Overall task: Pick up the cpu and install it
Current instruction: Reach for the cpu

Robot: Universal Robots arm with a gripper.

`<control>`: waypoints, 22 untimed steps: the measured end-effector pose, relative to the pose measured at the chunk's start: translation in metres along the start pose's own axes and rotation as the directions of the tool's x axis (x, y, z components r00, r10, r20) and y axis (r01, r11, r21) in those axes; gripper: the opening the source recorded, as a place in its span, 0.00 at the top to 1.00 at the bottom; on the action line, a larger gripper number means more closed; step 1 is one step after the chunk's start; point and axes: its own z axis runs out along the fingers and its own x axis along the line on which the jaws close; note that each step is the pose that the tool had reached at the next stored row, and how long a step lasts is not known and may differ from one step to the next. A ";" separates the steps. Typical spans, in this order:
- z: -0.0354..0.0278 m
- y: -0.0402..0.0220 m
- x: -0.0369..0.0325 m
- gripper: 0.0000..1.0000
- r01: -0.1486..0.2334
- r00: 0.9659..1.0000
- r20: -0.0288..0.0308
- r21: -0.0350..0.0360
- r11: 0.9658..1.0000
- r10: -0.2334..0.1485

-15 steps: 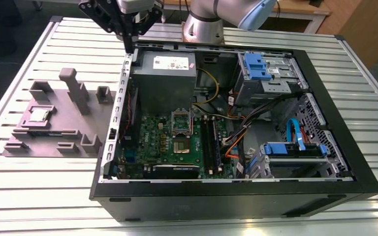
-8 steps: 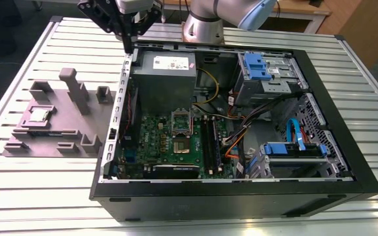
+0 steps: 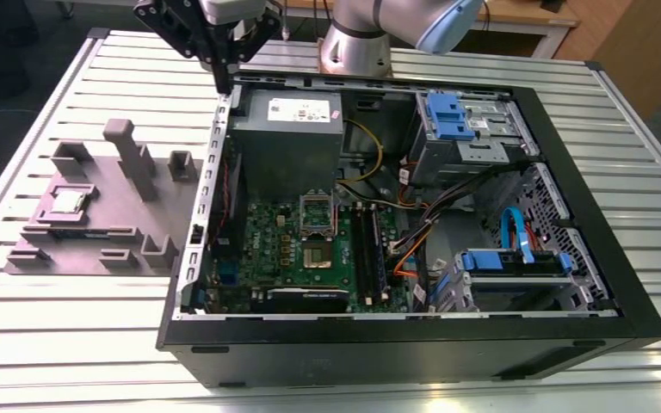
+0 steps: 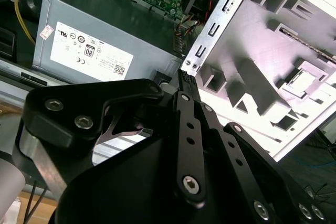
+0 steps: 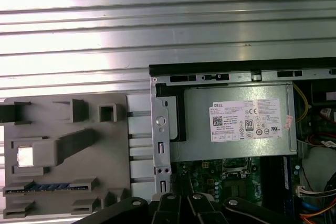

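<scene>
End effector [image 3: 226, 84]: hung closed and empty above the case [image 3: 423, 353] rim, near the power supply [image 3: 288, 138]. Cpu [image 3: 70, 200]: lay in the grey fixture [image 3: 89, 245] on the desk [image 3: 66, 344], well apart, at the exterior view's left.

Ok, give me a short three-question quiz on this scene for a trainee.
1. True or false: the cpu lies on the grey fixture, outside the computer case.
2. Choose: the gripper hangs nearest to A) the power supply, B) the blue drive bays, C) the cpu.
3. Short answer: in the exterior view, on which side of the computer case does the grey fixture stand?
Key: 1 true; 2 A; 3 the exterior view's left.
</scene>
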 end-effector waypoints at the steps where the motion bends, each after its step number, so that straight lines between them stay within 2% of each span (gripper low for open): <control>1: 0.0000 0.0000 0.0001 0.90 0.000 1.000 0.000 0.000 1.000 0.000; 11: 0.0009 -0.0002 0.0027 0.90 0.000 1.000 0.000 0.000 1.000 0.000; 16: 0.0014 -0.0005 0.0061 0.90 0.000 1.000 0.000 0.000 1.000 0.000; 17: 0.0018 -0.0007 0.0085 0.90 0.000 1.000 0.000 0.000 1.000 0.000; 22: 0.0023 -0.0009 0.0102 0.90 0.000 1.000 0.000 0.000 1.000 0.000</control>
